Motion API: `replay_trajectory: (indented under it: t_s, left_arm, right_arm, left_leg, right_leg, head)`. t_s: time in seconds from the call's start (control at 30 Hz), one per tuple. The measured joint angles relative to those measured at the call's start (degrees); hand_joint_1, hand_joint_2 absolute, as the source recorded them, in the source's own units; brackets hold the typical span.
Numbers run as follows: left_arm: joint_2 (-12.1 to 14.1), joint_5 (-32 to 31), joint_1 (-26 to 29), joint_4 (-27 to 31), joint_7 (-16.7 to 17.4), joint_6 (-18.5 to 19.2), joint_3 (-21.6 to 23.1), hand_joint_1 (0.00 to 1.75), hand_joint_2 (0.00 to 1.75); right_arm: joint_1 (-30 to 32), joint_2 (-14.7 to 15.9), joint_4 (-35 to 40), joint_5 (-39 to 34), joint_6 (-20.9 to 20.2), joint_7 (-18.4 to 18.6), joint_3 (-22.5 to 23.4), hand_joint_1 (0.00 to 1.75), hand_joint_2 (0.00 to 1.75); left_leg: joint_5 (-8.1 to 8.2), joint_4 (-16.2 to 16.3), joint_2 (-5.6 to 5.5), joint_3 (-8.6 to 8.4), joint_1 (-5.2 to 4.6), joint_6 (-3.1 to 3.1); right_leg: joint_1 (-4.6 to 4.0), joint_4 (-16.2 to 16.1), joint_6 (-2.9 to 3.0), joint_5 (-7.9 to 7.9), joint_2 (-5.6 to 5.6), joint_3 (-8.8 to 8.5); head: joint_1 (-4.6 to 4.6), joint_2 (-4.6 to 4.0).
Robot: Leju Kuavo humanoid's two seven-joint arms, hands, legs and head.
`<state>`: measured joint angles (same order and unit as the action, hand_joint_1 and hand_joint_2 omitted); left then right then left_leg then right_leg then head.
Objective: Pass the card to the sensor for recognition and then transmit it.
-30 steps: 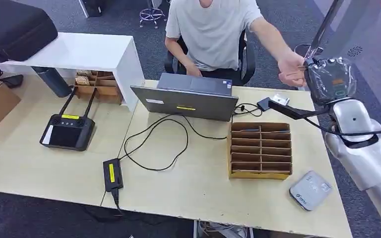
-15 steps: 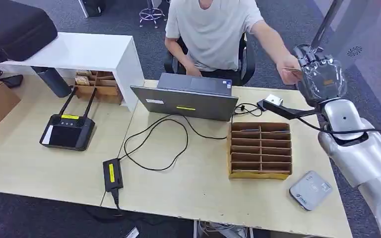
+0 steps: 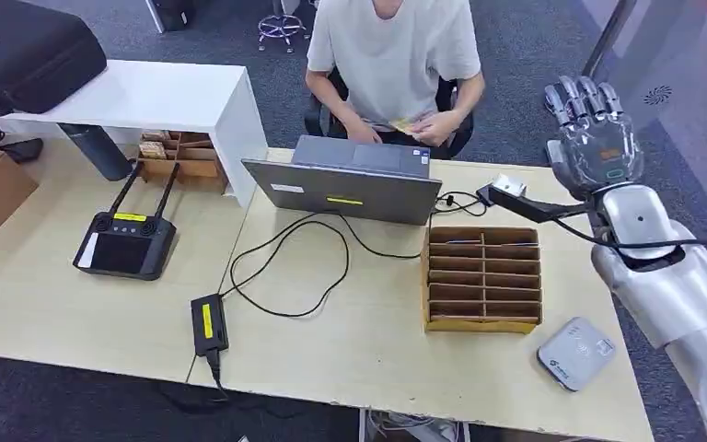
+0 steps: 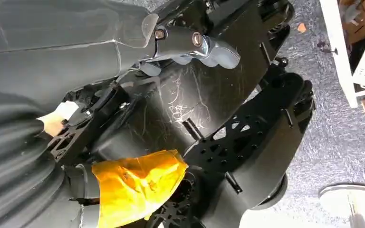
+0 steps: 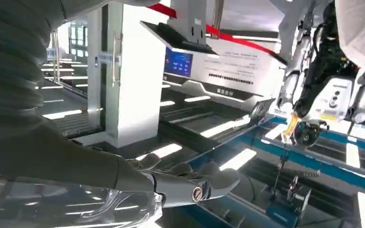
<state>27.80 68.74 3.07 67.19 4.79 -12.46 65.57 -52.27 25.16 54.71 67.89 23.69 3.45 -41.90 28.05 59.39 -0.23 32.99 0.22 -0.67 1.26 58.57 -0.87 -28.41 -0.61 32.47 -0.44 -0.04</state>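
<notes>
Across table, card (image 3: 403, 124) in person's hands (image 3: 433, 127), well apart from raised empty right hand (image 3: 592, 129).

Right hand (image 3: 596, 129): you see it raised past the table's (image 3: 377, 341) far right corner, fingers spread upward, holding nothing.
Card (image 3: 403, 124): in the person's (image 3: 391, 55) hands behind the laptop (image 3: 354, 184), at the far edge.
Sensor (image 3: 576, 353): grey, flat, near the front right corner.
Divided tray (image 3: 483, 278): just beside the sensor, toward the laptop.
Power brick (image 3: 208, 323): at the front edge.
</notes>
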Motion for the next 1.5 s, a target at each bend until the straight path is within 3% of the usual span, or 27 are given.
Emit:
replay_trajectory:
  t_s: [0.17,0.3,0.5,0.83,1.13,1.5]
  left_arm:
    - [0.4,1.9,0.8,0.9,-1.4,-1.0,0.0,0.00,1.75]
    - [0.7,4.2,1.6,2.1,-3.4,-2.3,0.0,0.00,1.75]
    - [1.4,8.5,2.9,4.8,-7.1,-4.7,0.1,0.00,1.75]
    - [3.3,15.0,3.8,7.7,-13.2,-5.7,2.8,0.00,1.75]
    - [4.7,19.0,3.4,9.1,-17.0,-6.3,6.5,0.00,1.75]
    - [5.0,21.2,1.1,10.3,-17.7,-6.5,8.9,0.00,1.75]
  right_arm:
    - [0.2,1.6,3.6,-3.3,-5.3,-0.4,0.0,0.00,1.75]
    - [2.1,4.1,10.8,-6.6,-7.6,0.0,0.3,0.00,1.75]
    - [8.2,8.5,23.3,-9.2,-8.5,1.6,2.8,0.00,1.75]
    - [17.6,14.5,36.7,-12.2,-9.5,0.0,7.6,0.00,1.75]
    - [26.5,14.8,41.5,-12.4,-7.1,-1.5,9.2,0.00,1.75]
    - [28.1,12.5,41.6,-12.3,-7.5,-1.4,9.1,0.00,1.75]
  left_leg:
    - [0.00,0.0,0.00,0.00,-0.01,0.00]
    - [0.01,0.0,-0.01,0.01,-0.01,0.00]
    - [0.04,0.0,-0.02,0.04,0.00,-0.01]
    - [0.03,0.0,0.00,0.06,0.00,0.00]
    - [0.04,0.0,-0.01,0.08,0.00,-0.01]
    - [0.02,0.0,-0.01,0.07,0.00,-0.01]
  right_leg:
    - [0.01,0.0,0.00,0.00,0.00,0.01]
    - [0.01,0.0,0.00,0.00,-0.01,0.03]
    - [0.00,0.0,-0.01,-0.02,-0.02,0.04]
    - [0.00,0.0,-0.01,-0.01,0.00,0.06]
    - [0.00,0.0,-0.01,-0.02,0.00,0.07]
    - [0.00,0.0,0.00,-0.01,-0.02,0.05]
  head:
    - [0.00,0.00]
    - [-0.02,0.00]
    - [0.00,0.02]
    - [0.02,0.00]
    - [-0.04,0.00]
    - [-0.02,0.02]
